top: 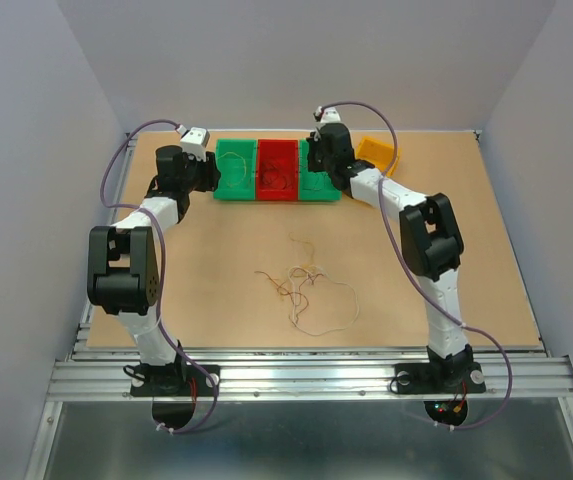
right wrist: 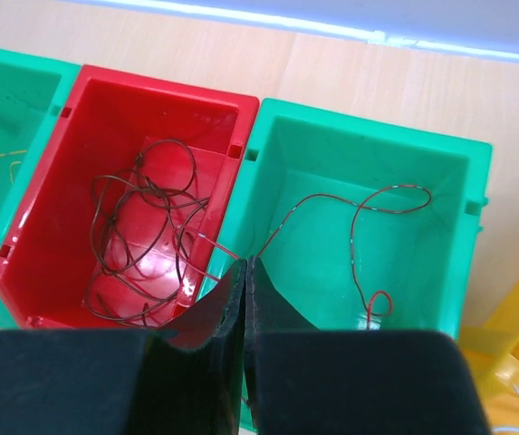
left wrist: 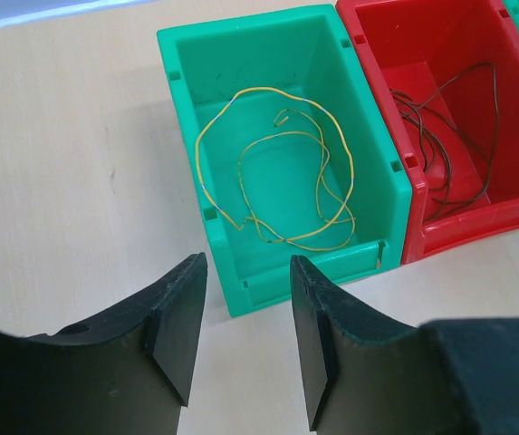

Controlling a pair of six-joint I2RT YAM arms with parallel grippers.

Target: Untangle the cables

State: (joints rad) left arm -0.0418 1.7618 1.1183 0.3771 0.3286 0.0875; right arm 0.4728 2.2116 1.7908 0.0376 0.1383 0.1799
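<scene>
Your right claw (right wrist: 245,267), pinched shut on a dark wire (right wrist: 353,245), hung over the green bin (right wrist: 377,159) at frame right, apparently sorting by colour; your left claw (left wrist: 245,272) hovered half-open, empty.

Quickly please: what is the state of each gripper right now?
Left gripper: open, holding nothing.
Right gripper: shut; a thin dark red wire reaches its tips, but a grip cannot be told.
</scene>
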